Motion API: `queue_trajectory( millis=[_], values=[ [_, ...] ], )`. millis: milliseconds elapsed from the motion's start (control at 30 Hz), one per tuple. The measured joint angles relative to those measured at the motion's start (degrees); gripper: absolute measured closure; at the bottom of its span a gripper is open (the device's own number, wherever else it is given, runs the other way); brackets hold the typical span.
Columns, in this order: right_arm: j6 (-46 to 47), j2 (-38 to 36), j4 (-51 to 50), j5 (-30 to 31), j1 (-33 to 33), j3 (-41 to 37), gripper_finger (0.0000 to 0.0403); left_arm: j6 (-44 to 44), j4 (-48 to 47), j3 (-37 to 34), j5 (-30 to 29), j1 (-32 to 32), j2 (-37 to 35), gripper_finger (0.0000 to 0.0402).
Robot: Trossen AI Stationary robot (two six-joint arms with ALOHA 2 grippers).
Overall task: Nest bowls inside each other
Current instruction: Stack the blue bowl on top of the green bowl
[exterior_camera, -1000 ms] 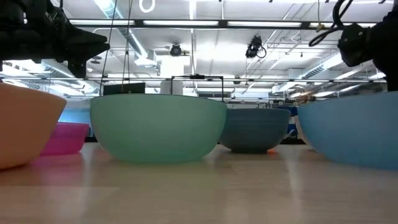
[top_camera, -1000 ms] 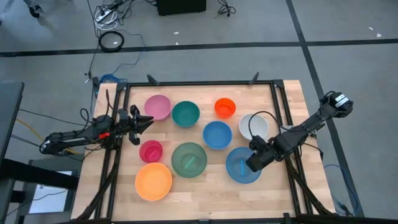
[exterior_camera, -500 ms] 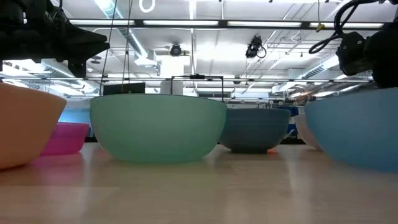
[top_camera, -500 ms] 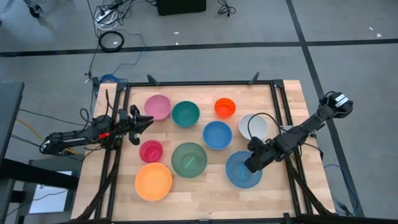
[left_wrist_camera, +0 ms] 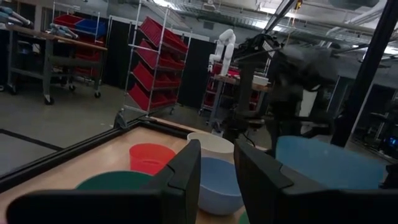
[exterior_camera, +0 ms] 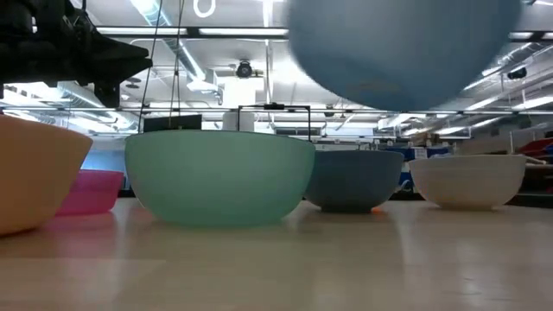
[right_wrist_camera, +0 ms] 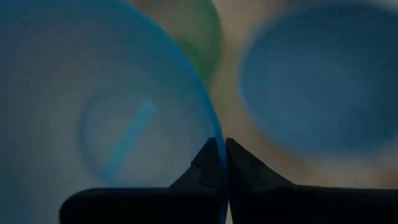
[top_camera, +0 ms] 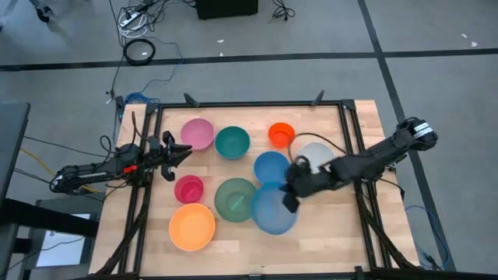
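Observation:
My right gripper (top_camera: 290, 199) is shut on the light blue bowl (top_camera: 271, 214), which hangs in the air next to the green bowl (top_camera: 235, 198). The low view shows its underside (exterior_camera: 402, 52) high above the table. The other bowls rest on their bases: large orange (top_camera: 191, 226), small red (top_camera: 188, 188), pink (top_camera: 198, 133), teal (top_camera: 232, 141), small orange (top_camera: 282, 134), blue (top_camera: 271, 167), and white (top_camera: 315, 152), which is partly under my right arm. My left gripper (top_camera: 185, 149) waits open at the table's left edge, holding nothing. My right gripper pinches the light blue bowl's rim (right_wrist_camera: 214, 134) on the side facing the table's right, one finger (right_wrist_camera: 193, 174) inside the bowl and the other outside. The fingers slant down from the table's right. The bowl is lifted clear of the table, its mouth tipped a little.
A black frame (top_camera: 342, 132) runs around the wooden tabletop. There is bare wood along the near edge (top_camera: 327, 249), to the right of the large orange bowl. Racks and shelving stand in the room beyond the table.
My right gripper has taken hold of the light blue bowl, which stood at the near right. It has lifted the bowl clear and carried it toward the table's left, up beside the green bowl, turning its wrist on the way. The white bowl now shows in the low view.

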Motion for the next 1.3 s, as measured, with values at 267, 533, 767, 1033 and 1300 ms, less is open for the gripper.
queue_trajectory(
  millis=[267,533,767,1033,1300],
  values=[
    [-18.63,14.35,3.59,-3.95,-8.18,14.54,0.0402,-0.04,0.26,0.02,-0.02,0.00,0.00,0.0296],
    [-26.15,23.39,3.24,-8.91,-13.30,23.34,0.0403,-0.53,0.24,0.02,-0.02,0.00,0.00,0.0296],
    [-28.05,26.38,2.79,-11.73,-14.84,24.85,0.0403,-1.55,0.25,0.02,-0.02,-0.01,-0.01,0.0296],
    [-29.88,26.43,2.80,-13.37,-15.16,24.83,0.0371,-1.57,0.25,0.02,-0.02,-0.02,0.00,0.0296],
    [-28.29,26.40,2.92,-13.93,-15.21,24.83,0.0285,-1.57,0.32,0.02,-0.02,-0.02,0.00,0.0296]
  ],
)
